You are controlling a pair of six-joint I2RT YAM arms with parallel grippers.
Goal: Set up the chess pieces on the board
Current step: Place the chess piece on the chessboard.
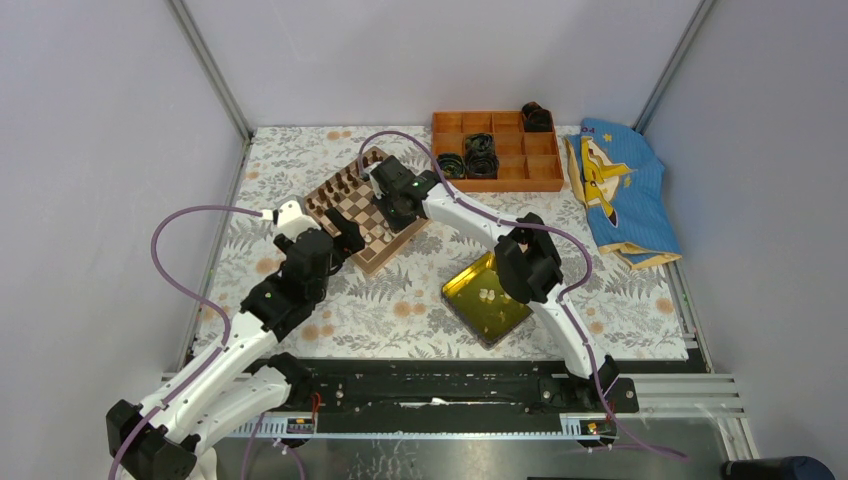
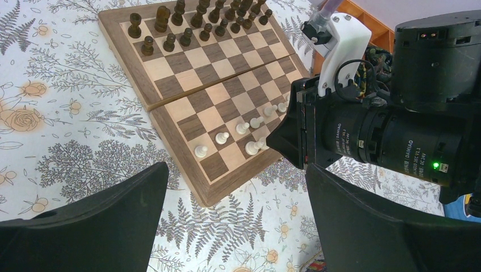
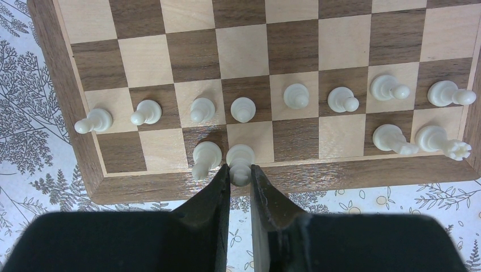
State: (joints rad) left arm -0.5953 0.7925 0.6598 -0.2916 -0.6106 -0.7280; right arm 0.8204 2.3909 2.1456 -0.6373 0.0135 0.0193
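The board (image 3: 193, 54) fills the right wrist view. A row of cream-white chess pieces (image 3: 243, 107) stands on its second rank, and a few more stand behind on the edge rank. My right gripper (image 3: 240, 173) is shut on one white piece (image 3: 240, 160), which stands upright on a light edge square beside another white piece (image 3: 205, 157). In the left wrist view, my left gripper (image 2: 238, 226) hangs wide open and empty over the tablecloth, just off the board's near corner (image 2: 207, 195). From above, the right gripper (image 1: 388, 196) is over the board (image 1: 350, 215) and the left gripper (image 1: 345, 240) is beside it.
Dark brown pieces (image 2: 187, 22) fill the board's far ranks. A yellow tray (image 1: 470, 280) with a few white pieces (image 1: 487, 295) lies under the right forearm. At the back are an orange compartment box (image 1: 497, 150) and a blue cloth (image 1: 620, 190). The right arm's wrist (image 2: 385, 130) is close to my left fingers.
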